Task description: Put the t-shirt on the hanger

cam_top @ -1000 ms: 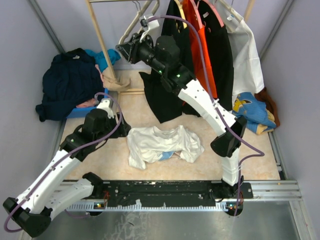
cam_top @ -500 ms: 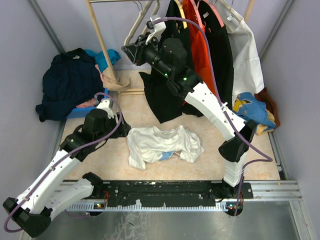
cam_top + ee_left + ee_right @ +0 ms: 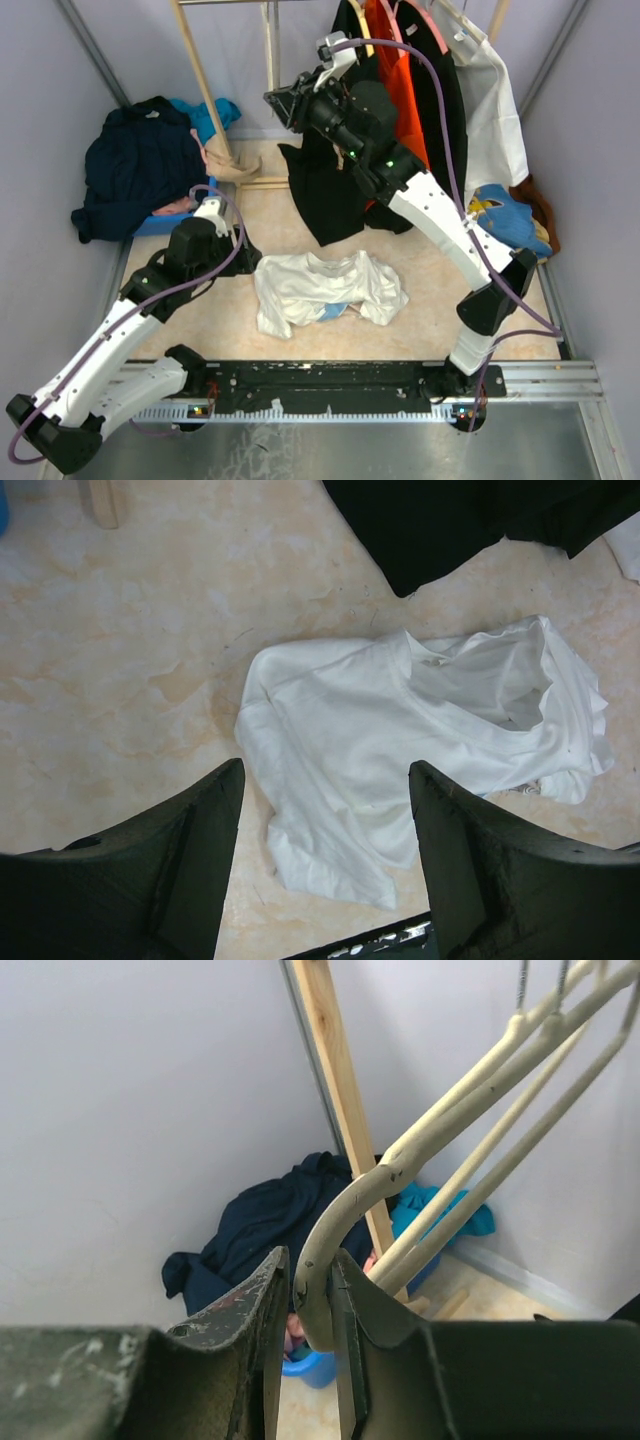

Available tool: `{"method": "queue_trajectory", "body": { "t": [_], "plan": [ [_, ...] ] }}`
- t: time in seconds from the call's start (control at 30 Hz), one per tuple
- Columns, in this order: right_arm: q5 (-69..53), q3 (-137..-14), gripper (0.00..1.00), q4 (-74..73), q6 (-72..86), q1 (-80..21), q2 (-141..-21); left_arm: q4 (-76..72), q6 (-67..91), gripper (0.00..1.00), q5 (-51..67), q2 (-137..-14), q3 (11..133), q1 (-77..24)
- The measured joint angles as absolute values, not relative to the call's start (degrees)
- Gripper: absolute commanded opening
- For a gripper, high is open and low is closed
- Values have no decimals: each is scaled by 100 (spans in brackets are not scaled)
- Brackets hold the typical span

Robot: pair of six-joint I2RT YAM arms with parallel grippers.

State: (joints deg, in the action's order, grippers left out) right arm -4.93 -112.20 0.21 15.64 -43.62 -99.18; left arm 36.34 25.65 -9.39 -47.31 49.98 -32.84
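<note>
Fingers of the right gripper (image 3: 308, 1305) are clamped on the curved end of the hanger (image 3: 430, 1132), high at the far side beside the wooden post (image 3: 338, 1080). Left gripper (image 3: 325, 772) fingers stand wide apart, holding nothing, poised above the t-shirt (image 3: 400, 730) — crumpled on the table (image 3: 130, 630), near centre.

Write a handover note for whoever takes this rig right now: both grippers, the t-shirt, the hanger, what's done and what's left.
Right gripper: shut on one end of the hanger, raised at the back beside the wooden post.
Left gripper: open, empty, hovering over the t-shirt.
T-shirt: crumpled on the table, not held.
Done: hanger gripped.
Left: bring the hanger to the t-shirt and get the shirt onto it.
</note>
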Motion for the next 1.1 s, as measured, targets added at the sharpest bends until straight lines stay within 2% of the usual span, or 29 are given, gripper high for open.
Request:
{"method": "queue_trajectory", "body": {
  "t": [0.3, 0.43, 0.53, 0.77, 1.1],
  "plan": [
    [-639, -10783, 20, 239, 1741, -4023, -9651, 3636, 2567, 72, -934, -4781, 4998, -3284],
    [-690, -10637, 34, 318, 1815, -3994, -9487, 3636, 2567, 73, -932, -4812, 4998, -3284],
    [-744, -10536, 35, 416, 1828, -3994, -9360, 3636, 2567, 72, -926, -4838, 5000, -3284],
    [-773, -10422, 21, 497, 1815, -3948, -9218, 3636, 2567, 72, -847, -4890, 5000, -3284],
    [-784, -10381, 17, 506, 1822, -3920, -9209, 3636, 2567, 73, -792, -4941, 5089, -3284]
  ]
}}
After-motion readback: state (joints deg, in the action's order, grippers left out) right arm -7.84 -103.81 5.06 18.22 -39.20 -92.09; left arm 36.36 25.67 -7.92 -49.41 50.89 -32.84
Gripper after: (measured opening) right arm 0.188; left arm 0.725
